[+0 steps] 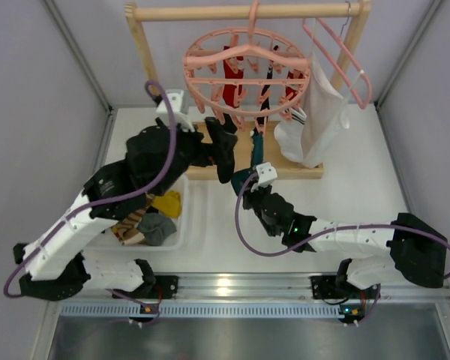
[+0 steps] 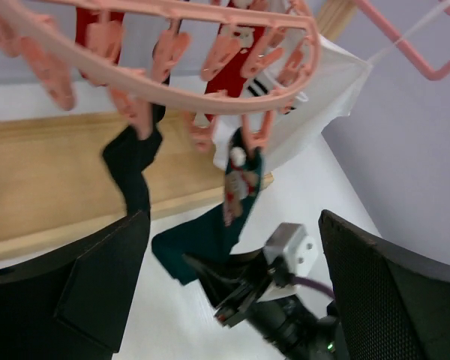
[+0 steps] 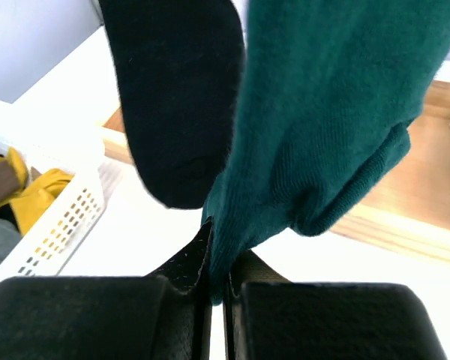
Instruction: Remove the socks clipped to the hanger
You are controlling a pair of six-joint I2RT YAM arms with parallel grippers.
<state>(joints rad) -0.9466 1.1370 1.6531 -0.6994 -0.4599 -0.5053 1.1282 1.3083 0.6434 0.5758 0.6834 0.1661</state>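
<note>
I have the right jaws clenched on the dark teal sock (image 3: 330, 112), clipped to the round salmon-pink plastic drying ring (image 1: 186, 71); left jaws hang released. Loose socks (image 1: 159, 225) lie in the white basket (image 1: 186, 217); the black sock (image 3: 176, 97), red socks (image 1: 231, 94) and striped sock (image 1: 294, 116) await.

Two red socks (image 1: 232, 84), one black sock (image 3: 172, 97), one teal sock (image 3: 337, 112); one round hanger (image 1: 189, 75); one basket (image 3: 56, 214).

Left arm extended far, left gripper (image 1: 221, 150) jaws wide apart, empty. Right arm reaching to the middle, right gripper (image 3: 217, 261) pinched tight on dark teal sock (image 3: 322, 112).
</note>
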